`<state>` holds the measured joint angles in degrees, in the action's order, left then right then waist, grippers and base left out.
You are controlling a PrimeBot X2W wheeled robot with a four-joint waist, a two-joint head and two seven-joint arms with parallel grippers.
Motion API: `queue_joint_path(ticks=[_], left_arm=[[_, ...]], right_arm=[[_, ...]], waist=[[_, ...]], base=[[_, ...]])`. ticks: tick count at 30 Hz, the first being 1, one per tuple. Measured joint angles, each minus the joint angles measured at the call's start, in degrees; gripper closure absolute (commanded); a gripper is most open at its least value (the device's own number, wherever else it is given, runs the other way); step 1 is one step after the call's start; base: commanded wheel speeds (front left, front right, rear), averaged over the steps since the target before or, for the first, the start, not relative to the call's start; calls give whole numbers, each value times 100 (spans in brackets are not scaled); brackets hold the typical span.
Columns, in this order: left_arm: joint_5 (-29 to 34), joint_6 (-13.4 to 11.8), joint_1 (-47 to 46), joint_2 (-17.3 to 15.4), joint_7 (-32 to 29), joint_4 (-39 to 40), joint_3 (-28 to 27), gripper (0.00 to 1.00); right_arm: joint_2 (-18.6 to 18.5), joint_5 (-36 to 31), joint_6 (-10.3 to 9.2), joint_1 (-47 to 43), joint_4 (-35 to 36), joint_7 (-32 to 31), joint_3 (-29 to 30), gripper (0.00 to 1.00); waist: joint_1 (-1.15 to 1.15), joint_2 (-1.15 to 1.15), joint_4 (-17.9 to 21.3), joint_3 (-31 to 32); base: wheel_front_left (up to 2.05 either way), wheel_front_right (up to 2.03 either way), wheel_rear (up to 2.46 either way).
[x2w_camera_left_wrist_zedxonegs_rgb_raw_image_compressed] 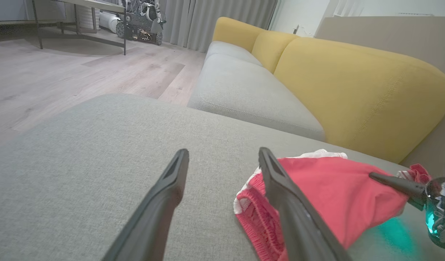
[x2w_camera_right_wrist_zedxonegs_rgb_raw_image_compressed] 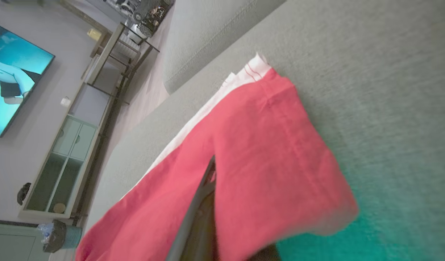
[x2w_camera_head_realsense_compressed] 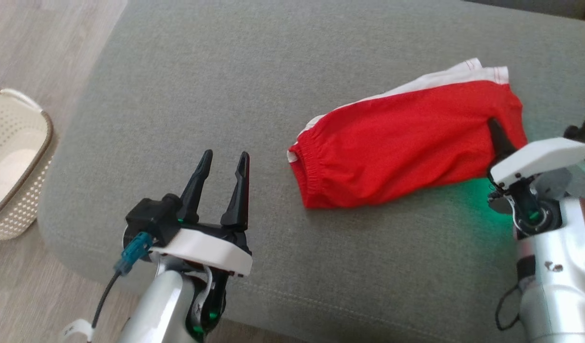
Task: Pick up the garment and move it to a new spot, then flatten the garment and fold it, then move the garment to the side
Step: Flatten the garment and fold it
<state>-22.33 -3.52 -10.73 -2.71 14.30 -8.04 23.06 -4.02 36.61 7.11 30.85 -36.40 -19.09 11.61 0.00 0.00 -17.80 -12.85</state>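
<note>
The garment [x2w_camera_head_realsense_compressed: 397, 143] is a pair of red shorts with white trim, lying folded on the grey cushion [x2w_camera_head_realsense_compressed: 226, 71]. My right gripper [x2w_camera_head_realsense_compressed: 496, 129] is shut on the garment's right-hand edge, one dark finger lying on top of the red cloth. In the right wrist view the cloth [x2w_camera_right_wrist_zedxonegs_rgb_raw_image_compressed: 266, 152] drapes over the pinching fingers [x2w_camera_right_wrist_zedxonegs_rgb_raw_image_compressed: 204, 188]. My left gripper [x2w_camera_head_realsense_compressed: 226, 155] stands open with nothing in it, left of the elastic waistband and apart from it. In the left wrist view the garment [x2w_camera_left_wrist_zedxonegs_rgb_raw_image_compressed: 335, 195] lies just right of my open left gripper [x2w_camera_left_wrist_zedxonegs_rgb_raw_image_compressed: 223, 152], and the right gripper's finger [x2w_camera_left_wrist_zedxonegs_rgb_raw_image_compressed: 392, 181] rests on it.
A cream perforated basket [x2w_camera_head_realsense_compressed: 40, 157] stands on the wooden floor [x2w_camera_head_realsense_compressed: 45, 38] to the left of the cushion. Yellow backrests [x2w_camera_left_wrist_zedxonegs_rgb_raw_image_compressed: 353, 90] and another grey seat [x2w_camera_left_wrist_zedxonegs_rgb_raw_image_compressed: 244, 94] lie beyond. A cabinet [x2w_camera_right_wrist_zedxonegs_rgb_raw_image_compressed: 63, 163] and a screen [x2w_camera_right_wrist_zedxonegs_rgb_raw_image_compressed: 12, 79] stand against the far wall.
</note>
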Motion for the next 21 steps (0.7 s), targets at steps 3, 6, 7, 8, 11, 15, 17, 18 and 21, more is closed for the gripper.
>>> queue_joint_path(ticks=[3,6,7,8,11,15,17,18,21], left_arm=[[13,4,5,0,0,-8,-19,0],[57,12,14,-1,0,-20,-40,0],[58,41,19,-1,0,-30,-42,0],[58,49,24,-1,0,-38,-45,0],[58,52,66,-1,0,-47,-65,0],[60,57,155,-1,0,-97,-63,0],[65,57,202,-2,0,-98,-75,0],[65,57,229,-2,0,-92,-88,0],[64,59,252,-2,0,-97,-91,0]], right_arm=[[-9,120,0,-198,227,279,-68,100],[-24,146,0,-404,435,534,-69,100],[-32,146,0,-483,504,611,-54,100],[-37,146,0,-558,561,660,-31,100],[-37,74,0,-803,744,800,116,100],[-25,-98,0,-1167,955,859,464,100],[8,-194,0,-1356,1066,856,595,100],[24,-260,0,-1440,1121,847,619,100],[69,-402,0,-1590,1182,742,611,100]], waist=[[0,0,95,71],[0,0,203,154],[0,0,239,183],[0,0,275,212],[0,0,392,296],[0,0,502,444],[-1,0,562,513],[-1,0,599,528],[0,0,703,549]], base=[[0,0,0],[0,0,0],[0,0,0],[0,0,0],[0,0,0],[0,0,0],[0,0,0],[0,0,0],[0,0,0]])
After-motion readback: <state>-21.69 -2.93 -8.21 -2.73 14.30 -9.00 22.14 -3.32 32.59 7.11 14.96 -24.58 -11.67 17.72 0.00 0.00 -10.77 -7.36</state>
